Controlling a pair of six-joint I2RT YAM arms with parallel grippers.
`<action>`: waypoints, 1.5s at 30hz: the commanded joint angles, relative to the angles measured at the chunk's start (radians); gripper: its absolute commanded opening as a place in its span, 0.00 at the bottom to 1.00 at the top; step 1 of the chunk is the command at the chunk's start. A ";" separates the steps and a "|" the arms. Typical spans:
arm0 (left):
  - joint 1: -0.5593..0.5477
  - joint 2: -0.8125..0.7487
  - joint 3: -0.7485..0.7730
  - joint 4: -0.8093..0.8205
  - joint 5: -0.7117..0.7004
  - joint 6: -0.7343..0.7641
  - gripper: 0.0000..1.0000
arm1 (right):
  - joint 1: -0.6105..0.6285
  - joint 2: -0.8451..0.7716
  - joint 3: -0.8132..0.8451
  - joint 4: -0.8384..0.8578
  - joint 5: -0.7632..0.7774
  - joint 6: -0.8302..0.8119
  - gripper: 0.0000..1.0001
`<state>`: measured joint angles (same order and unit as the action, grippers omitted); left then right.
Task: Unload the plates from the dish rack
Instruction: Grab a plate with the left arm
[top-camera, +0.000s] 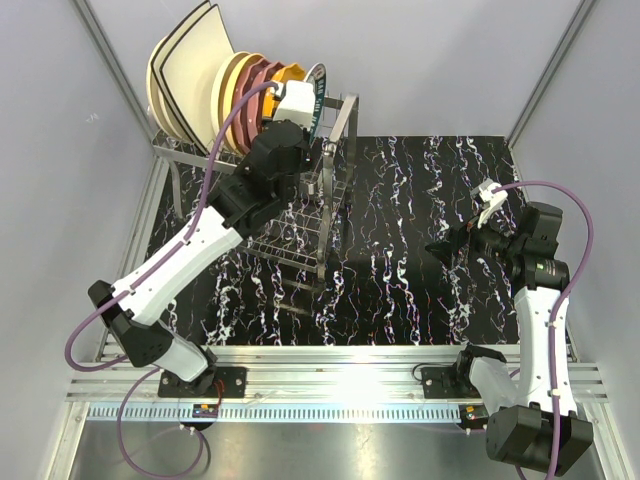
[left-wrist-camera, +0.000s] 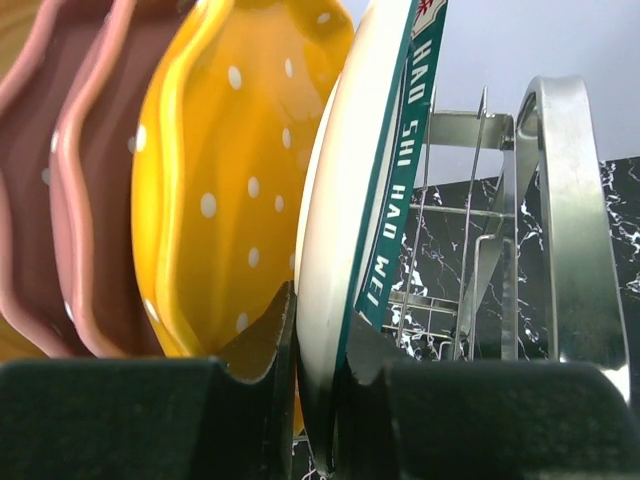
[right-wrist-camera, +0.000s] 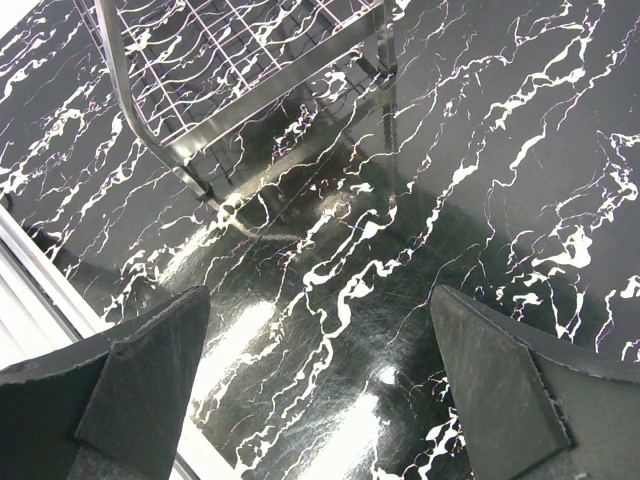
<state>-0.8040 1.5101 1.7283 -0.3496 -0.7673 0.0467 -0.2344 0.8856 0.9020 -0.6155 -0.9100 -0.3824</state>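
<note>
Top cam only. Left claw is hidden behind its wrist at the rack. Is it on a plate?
Observer: Yes. The left claw pinches the white plate, a finger on each face.
Operator: Which plate in the row?
Observer: The end one. The orange plate is on one side, only rack wires on the other.
Operator: Right claw carrying anything?
Observer: No. The right claw is open, with only bare table between its fingers.

Yellow white-dotted plate (left-wrist-camera: 220, 190), white plate (left-wrist-camera: 335, 250) with green lettered rim, 2 pink plates (left-wrist-camera: 70, 200), silver rack (left-wrist-camera: 565, 220), black white-veined table (right-wrist-camera: 480, 130).
</note>
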 joint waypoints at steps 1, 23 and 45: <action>0.015 -0.050 0.076 0.101 0.026 0.005 0.00 | 0.003 -0.013 0.005 0.003 -0.017 -0.016 1.00; -0.014 -0.172 0.274 0.008 0.199 -0.106 0.00 | 0.003 -0.014 -0.002 0.002 -0.020 -0.024 1.00; -0.014 -0.547 -0.088 -0.100 0.729 -0.518 0.00 | 0.003 -0.022 0.003 -0.013 -0.010 -0.068 1.00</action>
<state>-0.8131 0.9852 1.6867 -0.5083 -0.1860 -0.3801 -0.2344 0.8833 0.9016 -0.6258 -0.9089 -0.4171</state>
